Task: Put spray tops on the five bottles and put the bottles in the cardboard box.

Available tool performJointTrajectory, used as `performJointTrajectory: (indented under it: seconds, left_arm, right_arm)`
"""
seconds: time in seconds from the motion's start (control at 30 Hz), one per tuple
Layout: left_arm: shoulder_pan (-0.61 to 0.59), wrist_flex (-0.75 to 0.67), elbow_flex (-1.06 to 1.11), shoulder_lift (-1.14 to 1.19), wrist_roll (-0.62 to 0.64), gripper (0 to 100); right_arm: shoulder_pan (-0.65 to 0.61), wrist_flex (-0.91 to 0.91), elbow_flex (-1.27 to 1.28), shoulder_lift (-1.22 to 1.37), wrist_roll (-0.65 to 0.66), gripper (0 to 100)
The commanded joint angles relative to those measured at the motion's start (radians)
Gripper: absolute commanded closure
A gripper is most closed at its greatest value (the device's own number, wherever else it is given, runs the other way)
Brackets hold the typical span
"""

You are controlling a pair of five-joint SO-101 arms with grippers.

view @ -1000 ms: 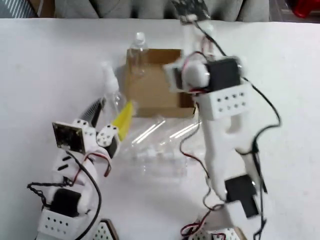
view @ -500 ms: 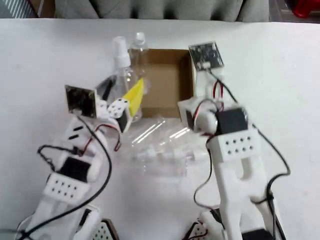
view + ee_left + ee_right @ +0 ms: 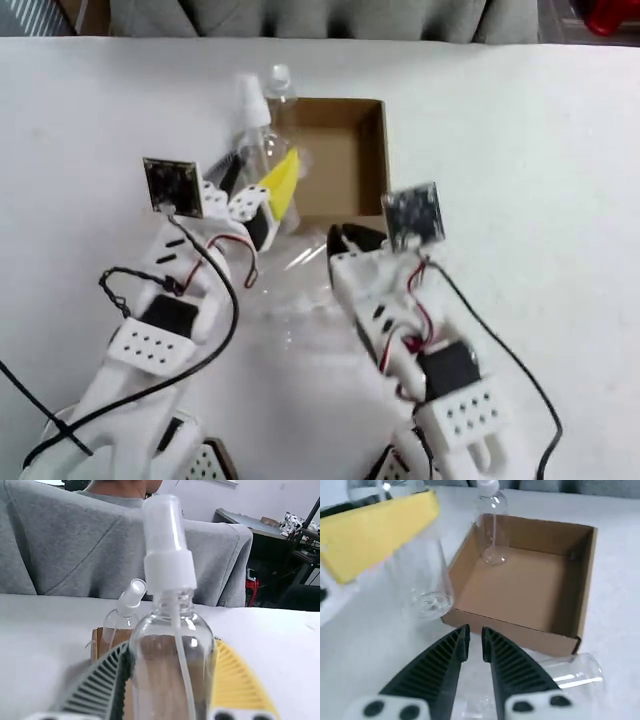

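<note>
Left tool (image 3: pixel 258 180) is clamped on the held bottle (image 3: pixel 170 675), grey ribbed finger on one side, yellow finger on the other, across the round body below the shoulder. The bottle is upright with its spray top (image 3: pixel 167 545) on, just beside the left wall of the cardboard box (image 3: pixel 383 150). Can't tell if its base is clear of the counter (image 3: pixel 520 150).

Right tool (image 3: pixel 474 632) is empty, fingers drawn almost together with only a sliver of gap, near the box's near wall.

A second bottle (image 3: pixel 492 527) stands upright in the box's far-left corner, top on. The loose bottles (image 3: pixel 320 265) lie on their sides on the counter between the two arms. The count is unclear, and I can't tell if any has a top.

Handling, my read:
- The bottles are clear and look empty, so they're light. They need very little grip force.
- Walls look smooth and round, so they're slippery and may rotate or squirt out of a hard pinch.
- Thin walls probably flex. Too much squeeze risks deforming them.
- Best hold is mid-body across the diameter, as the left tool has it now.
- Don't lift by the spray top. It could pull off or depress the pump.
- Bottles lying down will likely roll when nudged, so close squarely across the barrel.
- They're tall and narrow, so easy to tip when set down. Release low inside the box.
</note>
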Motion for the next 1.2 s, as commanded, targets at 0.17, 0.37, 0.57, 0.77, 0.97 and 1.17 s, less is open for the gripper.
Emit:
performJointTrajectory:
  seconds: [0.17,0.37,0.57,0.77,0.97,1.17]
  left_arm:
    - [0.01,-0.316,0.057,0.015,0.011,98]
    - [0.019,-0.285,0.069,0.013,0.009,98]
    - [0.019,-0.281,0.071,0.005,0.014,98]
    - [0.059,-0.261,0.077,0.004,0.009,98]
    - [0.07,-0.123,0.072,-0.137,0.009,98]
    - [0.065,0.048,0.071,-0.289,0.009,98]
  right_arm:
    - [-0.182,-0.203,0.221,-0.358,-0.006,98.2]
    - [-0.239,-0.381,0.376,-0.513,-0.006,98.2]
    - [-0.285,-0.483,0.477,-0.595,-0.005,98.2]
    - [-0.285,-0.492,0.489,-0.593,-0.005,98.2]
    - [-0.28,-0.487,0.489,-0.593,-0.005,98.2]
    - [-0.28,-0.486,0.489,-0.593,-0.005,98.2]
